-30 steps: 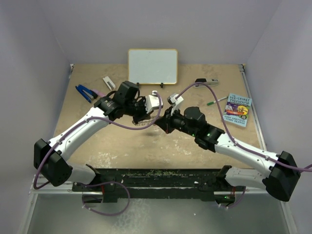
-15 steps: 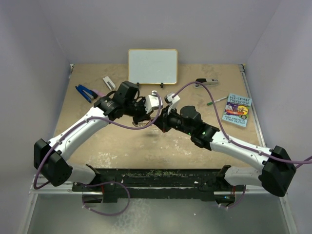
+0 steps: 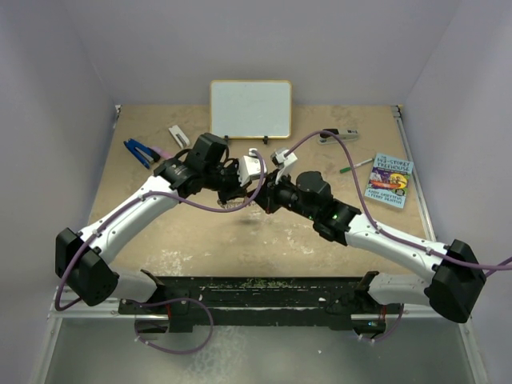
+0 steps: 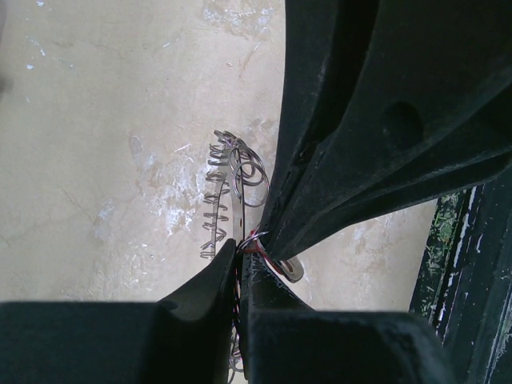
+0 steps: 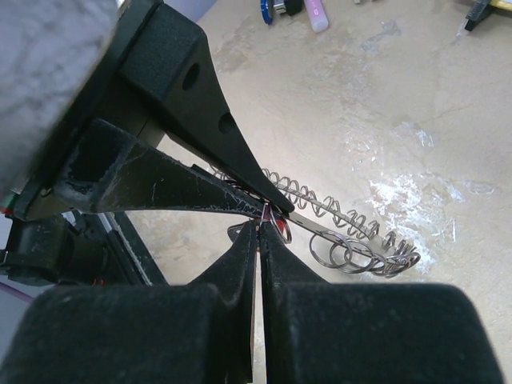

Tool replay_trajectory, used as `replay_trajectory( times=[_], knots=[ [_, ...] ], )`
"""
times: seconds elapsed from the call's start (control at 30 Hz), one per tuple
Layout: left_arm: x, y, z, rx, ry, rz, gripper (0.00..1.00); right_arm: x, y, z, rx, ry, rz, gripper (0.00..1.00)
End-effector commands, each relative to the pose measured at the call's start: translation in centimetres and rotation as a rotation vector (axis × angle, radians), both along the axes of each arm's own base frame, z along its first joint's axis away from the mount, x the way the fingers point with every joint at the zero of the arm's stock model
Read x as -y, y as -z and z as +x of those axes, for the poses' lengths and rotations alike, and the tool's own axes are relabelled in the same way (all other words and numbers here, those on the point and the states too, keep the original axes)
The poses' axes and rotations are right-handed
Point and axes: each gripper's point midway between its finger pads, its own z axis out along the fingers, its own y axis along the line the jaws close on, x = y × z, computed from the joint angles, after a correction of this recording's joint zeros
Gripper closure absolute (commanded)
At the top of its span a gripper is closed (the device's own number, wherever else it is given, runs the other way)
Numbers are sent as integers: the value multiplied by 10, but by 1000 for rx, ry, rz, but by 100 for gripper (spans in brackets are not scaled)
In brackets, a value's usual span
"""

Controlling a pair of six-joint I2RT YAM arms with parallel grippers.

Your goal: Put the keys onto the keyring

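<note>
- Currently the left gripper (image 4: 240, 254) is clenched. In the left wrist view its two fingers press together, and the edge of the keyring (image 5: 336, 220) runs out from between them toward 12 o'clock.
- The right gripper (image 5: 258, 228) is likewise clenched. A thin red sliver shows in the seam between its fingers, judged to be the head of the key (image 4: 256, 246).
- The two sets of fingertips meet tip to tip. The red head sits at that junction, touching or just beside the ring's rim; the views do not show which.
- The keyring appears held above the table (image 3: 200, 232) and is seen edge-on. In the right wrist view its fringe of small wire loops trails from the left fingertips toward 4 o'clock.
- In the top view the junction lies near the table centre. The whiteboard (image 3: 250, 108) is at 12 o'clock, the book (image 3: 389, 181) at 3 o'clock and the blue-handled tool (image 3: 140, 150) at 10 o'clock, all well apart from the grippers.
- Progress, as a judgement:
  - Both items are picked up and brought together.
  - Whether the key has caught on the ring is hidden, so threading is not confirmed.
  - Left to do: work the key onto the ring, then release.
</note>
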Motion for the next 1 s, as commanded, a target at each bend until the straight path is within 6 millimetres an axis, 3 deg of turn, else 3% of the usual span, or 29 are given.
replay_trajectory(
  times=[0.0, 0.77, 0.97],
  knots=[
    [10, -37, -3, 59, 35, -94, 97, -4, -39, 10, 66, 38, 84, 100],
    [8, -46, 5, 99, -4, -90, 97, 12, -20, 2, 2, 79, 72, 100],
    [5, -42, 13, 130, -24, -72, 97, 3, -34, -9, 24, 11, 115, 100]
  ],
)
